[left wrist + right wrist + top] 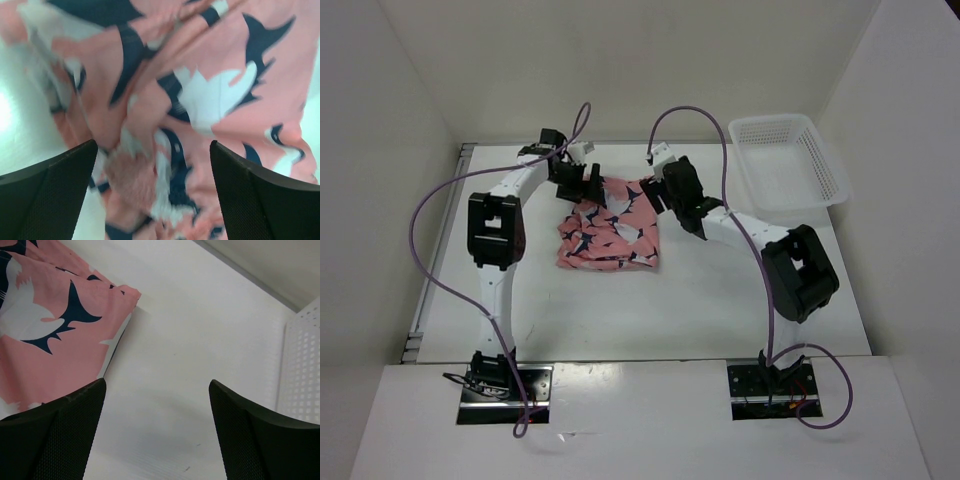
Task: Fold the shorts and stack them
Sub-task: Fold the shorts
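The salmon-pink shorts [612, 232] with navy-and-white shark shapes lie crumpled in the middle of the table. My left gripper [592, 182] hovers at their far left corner, jaws open, and its wrist view is filled with blurred cloth [200, 95] between and beyond the fingers [47, 195]. My right gripper [660, 188] is at the shorts' far right corner, jaws open over bare table, with the shorts' edge [55, 325] to the left of its fingers [50, 435].
A white mesh basket [790, 160] stands at the back right of the table; its wall [302, 370] shows at the right of the right wrist view. Purple cables loop above both arms. The table has walls at the left, back and right.
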Tool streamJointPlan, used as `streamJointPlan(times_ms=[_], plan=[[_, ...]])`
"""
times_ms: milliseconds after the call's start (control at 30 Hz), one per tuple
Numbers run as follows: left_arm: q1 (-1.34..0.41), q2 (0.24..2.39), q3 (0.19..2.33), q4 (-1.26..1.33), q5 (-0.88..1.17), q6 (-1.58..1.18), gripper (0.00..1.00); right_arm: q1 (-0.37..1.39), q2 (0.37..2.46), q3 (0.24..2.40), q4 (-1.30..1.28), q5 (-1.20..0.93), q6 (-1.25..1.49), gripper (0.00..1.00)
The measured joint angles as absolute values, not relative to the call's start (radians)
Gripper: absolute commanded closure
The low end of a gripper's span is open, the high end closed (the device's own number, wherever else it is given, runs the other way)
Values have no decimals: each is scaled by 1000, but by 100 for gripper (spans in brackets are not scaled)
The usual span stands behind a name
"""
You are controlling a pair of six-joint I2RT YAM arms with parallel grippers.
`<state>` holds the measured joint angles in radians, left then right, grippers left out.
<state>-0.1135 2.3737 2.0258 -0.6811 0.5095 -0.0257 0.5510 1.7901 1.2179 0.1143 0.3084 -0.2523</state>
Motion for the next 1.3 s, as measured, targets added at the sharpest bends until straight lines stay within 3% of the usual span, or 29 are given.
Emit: streamJointPlan(times_ms=[167, 333, 533, 800, 1067, 1300], plan=[[-71, 2191, 1933, -674, 472, -25, 0, 549, 1701, 1219, 81, 334, -324, 9], [27, 1845, 1817, -592, 388, -25, 0, 529, 1511, 1201, 76, 353, -400, 8], [125, 1519, 1575, -474, 179, -24, 0, 421, 1223, 1023, 72, 361, -469, 6], [220, 1367, 1134, -496, 97, -19, 0, 233, 994, 807, -22, 295, -473, 6], [319, 1156, 1046, -478, 88, -6, 0, 231, 858, 748, -80, 226, -450, 5], [331, 1127, 1007, -464, 91, -4, 0, 231, 786, 703, -102, 200, -435, 5]])
